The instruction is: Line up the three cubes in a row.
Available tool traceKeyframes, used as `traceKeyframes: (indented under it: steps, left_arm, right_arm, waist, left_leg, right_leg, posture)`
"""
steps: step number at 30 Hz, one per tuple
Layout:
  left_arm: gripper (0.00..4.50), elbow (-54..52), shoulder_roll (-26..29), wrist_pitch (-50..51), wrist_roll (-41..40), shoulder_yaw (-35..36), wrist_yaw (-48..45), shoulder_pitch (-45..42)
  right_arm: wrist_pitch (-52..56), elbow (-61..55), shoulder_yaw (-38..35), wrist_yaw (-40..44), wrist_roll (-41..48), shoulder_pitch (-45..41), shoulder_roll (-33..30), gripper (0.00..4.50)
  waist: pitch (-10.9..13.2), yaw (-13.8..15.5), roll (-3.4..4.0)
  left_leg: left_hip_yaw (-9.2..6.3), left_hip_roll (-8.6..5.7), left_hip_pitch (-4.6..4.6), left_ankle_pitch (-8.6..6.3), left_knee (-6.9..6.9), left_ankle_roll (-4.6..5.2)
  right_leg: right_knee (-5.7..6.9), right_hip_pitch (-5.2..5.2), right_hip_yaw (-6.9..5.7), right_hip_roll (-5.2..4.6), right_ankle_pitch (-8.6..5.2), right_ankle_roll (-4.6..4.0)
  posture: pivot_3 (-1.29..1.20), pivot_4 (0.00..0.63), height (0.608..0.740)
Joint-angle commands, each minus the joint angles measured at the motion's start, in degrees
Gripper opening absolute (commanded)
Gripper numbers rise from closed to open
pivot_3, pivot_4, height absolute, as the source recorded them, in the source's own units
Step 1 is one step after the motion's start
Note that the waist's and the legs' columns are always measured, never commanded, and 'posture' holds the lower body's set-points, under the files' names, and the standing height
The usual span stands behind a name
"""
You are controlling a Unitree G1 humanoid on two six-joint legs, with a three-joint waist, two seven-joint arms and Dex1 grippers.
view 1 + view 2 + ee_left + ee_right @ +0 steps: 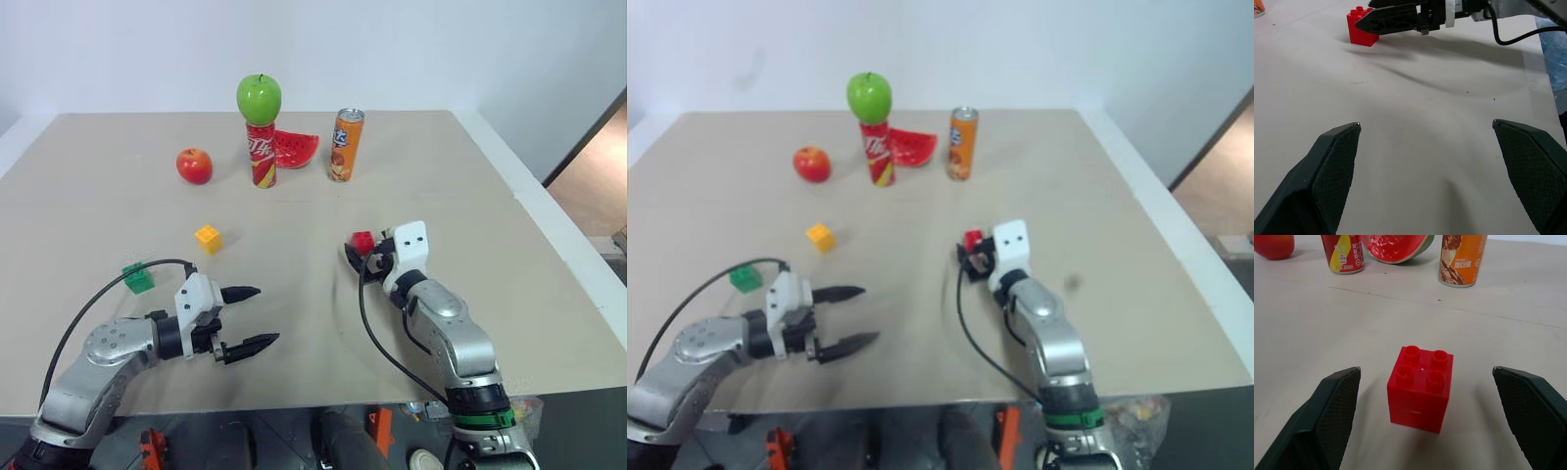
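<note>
The red cube (pixel 1421 388) stands on the table in front of my right gripper (pixel 364 253), whose wide-open fingers reach to either side of it without touching. The same red cube (pixel 362 241) sits right of the table's middle. The yellow-orange cube (pixel 208 239) lies left of centre, and the green cube (pixel 138 278) sits further left and nearer, beside my left arm's cable. My left gripper (pixel 251 317) hovers open near the front edge with nothing between its fingers, pointing right toward the red cube (pixel 1362 26).
At the back stand a red can (pixel 261 154) with a green apple (pixel 259 98) on top, a watermelon slice (pixel 295 148), an orange can (pixel 346 145) and a red apple (pixel 194 165). The table's right edge (pixel 549 220) drops to the floor.
</note>
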Motion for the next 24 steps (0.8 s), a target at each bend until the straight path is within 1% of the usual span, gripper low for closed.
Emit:
traceKeyframes:
  steps: [1, 6, 7, 8, 10, 11, 12, 13, 15, 16, 19, 22, 24]
  left_arm:
    - [4.47, -2.48, -0.21, -0.91, -0.17, 0.46, 0.49, 0.68]
    - [4.47, -2.83, -0.26, -1.02, -0.04, 0.42, 0.99, 1.23]
    - [4.5, -2.88, -0.31, -1.03, -0.01, 0.37, 1.1, 1.28]
    - [4.5, -2.93, -0.36, -1.03, 0.04, 0.3, 1.22, 1.28]
    - [4.5, -2.87, -0.49, -1.07, 0.16, 0.12, 1.47, 1.19]
    - [4.5, -2.82, -0.55, -1.1, 0.24, 0.05, 1.57, 1.15]
    - [4.5, -2.81, -0.58, -1.1, 0.28, 0.01, 1.64, 1.14]
    - [4.5, -2.75, -0.61, -1.11, 0.38, -0.05, 1.7, 1.1]
    - [4.5, -2.68, -0.66, -1.1, 0.57, -0.07, 1.82, 1.05]
    - [4.5, -2.69, -0.69, -1.1, 0.65, -0.07, 1.89, 1.05]
    - [4.5, -2.67, -0.76, -0.98, 0.86, 0.07, 2.29, 1.07]
    - [4.5, -2.8, -0.86, -0.83, 0.89, 0.38, 2.97, 1.34]
    - [4.5, -3.12, -0.78, -0.58, 0.45, 1.1, 3.42, 2.0]
  right_arm:
    - [-0.46, 0.31, -0.94, -0.76, 0.14, -1.74, 1.41, 4.5]
    - [-0.06, 2.57, -1.96, -1.08, 0.98, -3.09, 2.98, 4.5]
    - [-0.03, 3.01, -1.93, -0.95, 0.89, -3.25, 3.03, 4.09]
    - [0.08, 3.36, -1.99, -0.94, 0.84, -3.34, 3.13, 3.92]
    - [0.0, 4.34, -2.12, -0.81, 0.92, -3.57, 3.37, 3.29]
    - [-0.2, 4.87, -2.12, -0.74, 0.86, -3.75, 3.45, 3.15]
    - [-0.35, 5.21, -2.11, -0.66, 0.79, -3.87, 3.49, 2.65]
    - [-0.48, 5.56, -2.14, -0.6, 0.74, -4.09, 3.52, 2.36]
    - [-0.51, 6.09, -2.24, -0.59, 0.61, -4.49, 3.46, 1.53]
    - [-0.48, 6.25, -2.26, -0.58, 0.52, -4.6, 3.38, 1.31]
    - [-0.34, 6.61, -2.54, 0.01, 0.41, -5.12, 2.56, 1.26]
    - [-0.36, 6.4, -2.04, 3.31, 0.44, -6.93, -0.08, 1.26]
    - [-1.94, 6.57, 0.38, 11.73, 1.21, -9.97, -4.19, 1.26]
  waist:
    - [0.0, -0.01, 0.0]
    - [0.0, -0.02, 0.0]
    - [0.0, -0.02, 0.0]
    - [0.0, -0.02, 0.0]
    - [0.0, -0.01, 0.0]
    - [0.0, -0.01, 0.0]
    - [0.0, -0.02, 0.0]
    - [0.0, -0.03, 0.0]
    - [0.0, -0.03, 0.0]
    - [0.0, -0.06, 0.0]
    - [0.0, -0.07, 0.0]
    - [0.01, -0.07, 0.02]
    - [0.02, -0.15, 0.03]
  left_leg:
    - [0.0, 0.0, 0.0, 0.0, -0.01, 0.0]
    - [0.01, 0.0, 0.0, 0.0, -0.01, 0.0]
    - [0.01, 0.0, 0.0, 0.0, -0.01, 0.0]
    - [0.01, 0.0, 0.0, 0.0, -0.01, 0.0]
    - [0.01, 0.0, -0.01, 0.0, -0.01, 0.0]
    - [0.01, -0.01, -0.01, 0.0, -0.01, 0.0]
    - [0.02, -0.01, -0.01, 0.0, -0.02, 0.0]
    - [0.02, -0.01, -0.01, 0.0, -0.02, 0.0]
    - [0.02, 0.0, -0.01, 0.0, -0.03, 0.0]
    - [0.01, 0.0, -0.01, 0.0, -0.03, 0.0]
    - [0.01, 0.01, -0.01, 0.0, -0.03, 0.0]
    - [0.02, -0.01, -0.01, 0.0, -0.07, 0.0]
    - [0.05, -0.03, -0.03, 0.0, -0.06, 0.0]
  right_leg:
    - [0.0, 0.0, 0.0, 0.0, 0.0, 0.0]
    - [0.0, -0.01, 0.0, 0.0, 0.0, 0.0]
    - [0.0, -0.01, 0.0, -0.01, 0.0, 0.0]
    - [0.0, -0.01, 0.0, -0.01, 0.0, 0.0]
    - [0.0, -0.01, 0.0, -0.01, -0.01, -0.01]
    - [0.0, -0.01, 0.01, -0.01, -0.01, -0.01]
    - [0.0, -0.02, 0.01, -0.01, -0.01, -0.01]
    - [0.0, -0.02, 0.01, -0.01, -0.01, -0.01]
    - [0.0, -0.03, 0.01, 0.0, 0.0, -0.01]
    - [0.0, -0.03, 0.01, 0.0, 0.0, -0.01]
    - [0.0, -0.03, 0.01, 0.01, 0.0, -0.01]
    - [0.0, -0.04, 0.02, -0.01, -0.01, -0.02]
    - [-0.01, -0.05, 0.04, -0.03, -0.01, -0.01]
  posture:
    - [0.0, 0.15, 0.74]
    - [0.0, 0.15, 0.74]
    - [0.0, 0.15, 0.74]
    - [0.0, 0.15, 0.74]
    - [0.0, 0.15, 0.74]
    - [0.0, 0.15, 0.74]
    - [0.0, 0.15, 0.74]
    - [0.0, 0.15, 0.74]
    - [0.0, 0.15, 0.74]
    - [0.0, 0.15, 0.74]
    - [0.0, 0.15, 0.74]
    - [0.0, 0.15, 0.74]
    - [0.0, 0.15, 0.74]
